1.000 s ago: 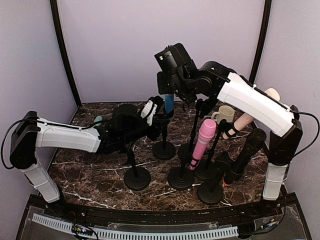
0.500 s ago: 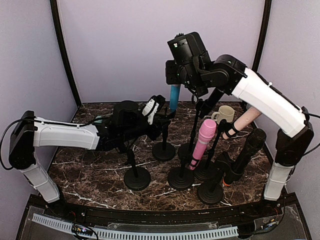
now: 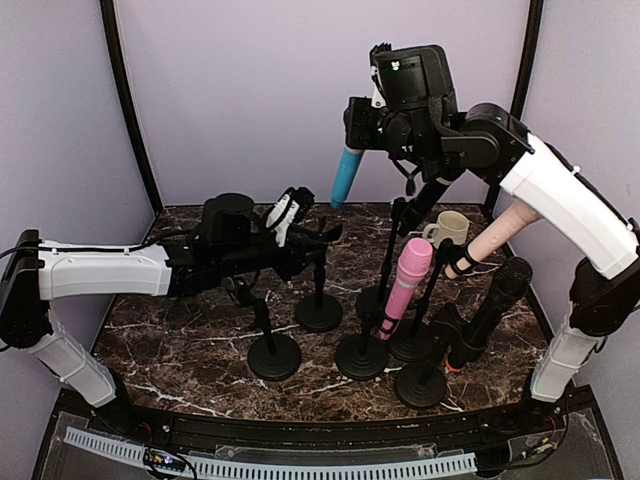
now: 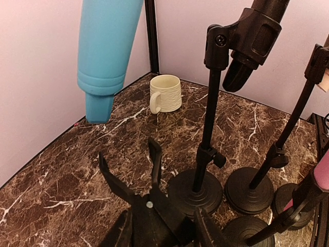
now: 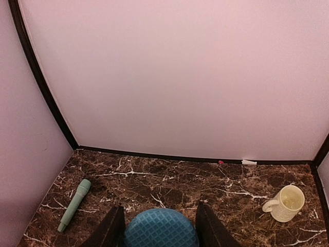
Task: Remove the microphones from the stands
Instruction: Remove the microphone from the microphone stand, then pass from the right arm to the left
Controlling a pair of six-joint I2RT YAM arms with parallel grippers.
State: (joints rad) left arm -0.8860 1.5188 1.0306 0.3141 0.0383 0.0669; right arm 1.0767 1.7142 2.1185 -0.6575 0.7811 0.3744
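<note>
Lilac-walled booth, dark marble worktop (image 3: 200, 350) crowded with mic stands. The blue microphone (image 3: 346, 178) is out of its clip (image 4: 152, 170): it hangs in the air, tail down and slightly tilted, above and behind the stand (image 3: 319, 290), well apart from it. Handling, my read: rigid, fairly light, with a smooth tapered shell that's probably slick, and a mesh head that would dent under hard squeeze. The best hold is the thick upper body just under the head, not the narrow tail. The right hand (image 5: 159, 216) is clamped on the mesh head end, a finger on each side, carrying the full weight. The left hand (image 4: 162, 216) is closed partway on the base of the empty clip, bracing the stand. The grip on rounded mesh looks secure but could pivot if swung fast.
</note>
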